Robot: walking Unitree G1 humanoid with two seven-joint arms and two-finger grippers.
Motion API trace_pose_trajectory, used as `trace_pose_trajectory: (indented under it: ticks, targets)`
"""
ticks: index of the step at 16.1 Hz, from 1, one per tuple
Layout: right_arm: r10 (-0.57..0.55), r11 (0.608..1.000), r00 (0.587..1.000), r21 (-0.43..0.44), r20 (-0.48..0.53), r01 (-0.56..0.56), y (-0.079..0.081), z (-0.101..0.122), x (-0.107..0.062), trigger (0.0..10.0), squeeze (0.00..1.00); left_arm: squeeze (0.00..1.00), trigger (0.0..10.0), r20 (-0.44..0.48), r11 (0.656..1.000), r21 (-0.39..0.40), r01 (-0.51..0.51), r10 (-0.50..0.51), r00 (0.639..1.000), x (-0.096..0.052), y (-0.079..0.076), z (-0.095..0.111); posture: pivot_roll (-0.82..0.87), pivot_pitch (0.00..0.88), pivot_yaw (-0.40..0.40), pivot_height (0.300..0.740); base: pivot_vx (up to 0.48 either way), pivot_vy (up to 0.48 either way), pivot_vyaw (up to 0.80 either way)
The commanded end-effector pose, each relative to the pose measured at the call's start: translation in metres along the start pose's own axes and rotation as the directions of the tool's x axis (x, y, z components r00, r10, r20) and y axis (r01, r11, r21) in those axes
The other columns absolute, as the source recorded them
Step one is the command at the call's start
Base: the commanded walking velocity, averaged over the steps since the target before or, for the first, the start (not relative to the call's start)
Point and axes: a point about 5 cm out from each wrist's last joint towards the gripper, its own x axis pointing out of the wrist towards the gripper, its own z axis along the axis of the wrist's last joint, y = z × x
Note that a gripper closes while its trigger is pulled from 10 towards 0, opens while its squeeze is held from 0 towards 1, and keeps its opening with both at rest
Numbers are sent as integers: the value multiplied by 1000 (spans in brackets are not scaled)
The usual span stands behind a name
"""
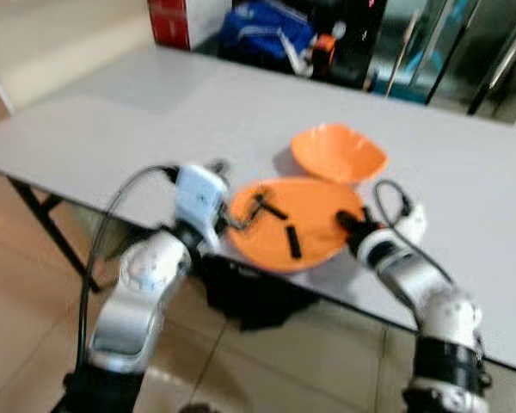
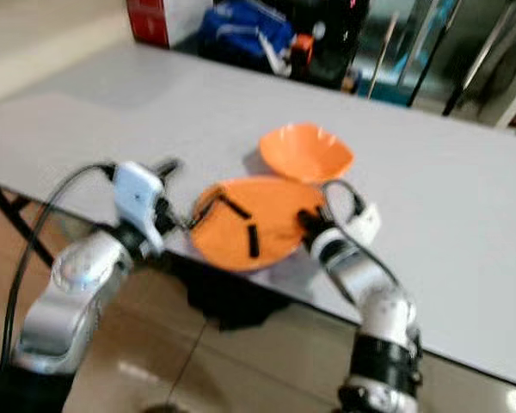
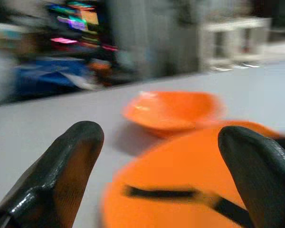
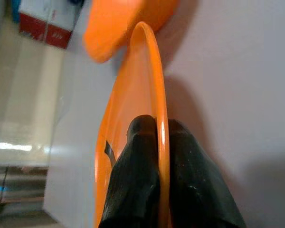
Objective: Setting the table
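Observation:
An orange plate [image 1: 314, 219] hangs over the front edge of the grey table [image 1: 138, 129]. My right gripper [image 1: 348, 225] is shut on the plate's right rim, one black finger on each side of the rim [image 4: 161, 137]. At the plate's left side my left gripper [image 1: 279, 225] is open. Its two black fingers [image 3: 61, 175] are spread wide, one over the plate and the other over the bare table, not closed on anything. An orange bowl [image 1: 338, 152] rests on the table just behind the plate, and it lies beyond the plate in the left wrist view [image 3: 173, 111].
The table's front edge runs under my arms, with a black folding leg [image 1: 43, 219] at the left. A dark bag [image 1: 249, 297] lies on the tiled floor below. A red box [image 1: 168, 21], a blue bag [image 1: 267, 30] and glass doors stand behind the table.

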Motion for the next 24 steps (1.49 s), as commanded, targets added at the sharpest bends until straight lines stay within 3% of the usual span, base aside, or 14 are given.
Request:
trace_pose_trajectory:
  ticks: [1,2,7,11,18,20,24]
  targets:
    - [18,1000,999,4,28,-19,5,6,0,10000,0,0,10000,-41,996,2,88,-88,995,-4,-7,-3,67,0,-49,740,0,0,0]
    - [15,1000,999,16,30,-15,6,8,2,10000,0,0,10000,-89,990,15,142,-140,986,-10,-10,-9,66,0,-48,740,0,0,0]
    - [1,1000,999,18,32,-1,4,12,15,10000,0,0,10000,-173,980,13,199,-194,966,-20,-6,-17,72,0,-42,740,0,0,0]
    - [-22,999,998,50,58,19,-2,17,32,10000,0,0,10000,-181,978,2,207,-204,962,-18,-6,-19,64,0,-29,740,0,0,0]
    - [-27,1000,997,4,70,27,-5,19,48,10000,0,0,10000,-184,972,6,236,-230,956,-17,-8,-17,77,0,-19,740,0,0,0]
    - [-66,998,996,-11,52,67,-11,15,48,10000,992,0,10000,-186,971,6,237,-232,955,-17,-8,-17,79,0,-22,740,0,0,0]
    - [-92,995,995,-41,47,93,-17,17,47,10000,1000,0,10000,-184,970,14,242,-235,954,-16,-8,-16,79,0,-22,740,0,0,0]
